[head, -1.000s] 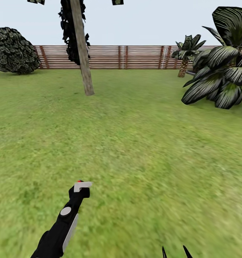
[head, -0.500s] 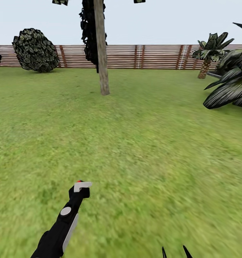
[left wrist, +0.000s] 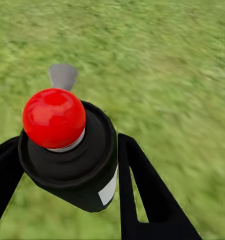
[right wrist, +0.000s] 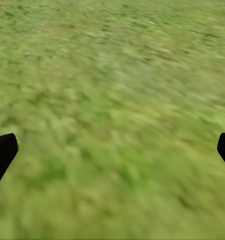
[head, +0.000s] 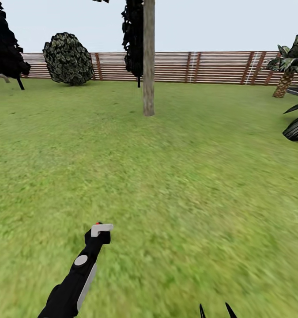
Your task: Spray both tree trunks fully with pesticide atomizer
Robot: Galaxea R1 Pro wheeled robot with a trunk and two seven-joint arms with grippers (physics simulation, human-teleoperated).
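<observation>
Well, far left a round bush sits against the fence. Nearer, the left gripper is clamped on the pesticide atomizer (red knob on top) above the grass. Straight ahead, far off, stands the tree trunk. Near right, the right gripper hangs spread apart.

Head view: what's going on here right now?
The robot is out on the lawn. Its left claw is shut on the pesticide atomizer, red knob facing the wrist camera. The right claw is open over bare grass, holding nothing. A tree trunk stands ahead, well across the grass, in front of the wooden fence. No spray shows on it yet.
</observation>
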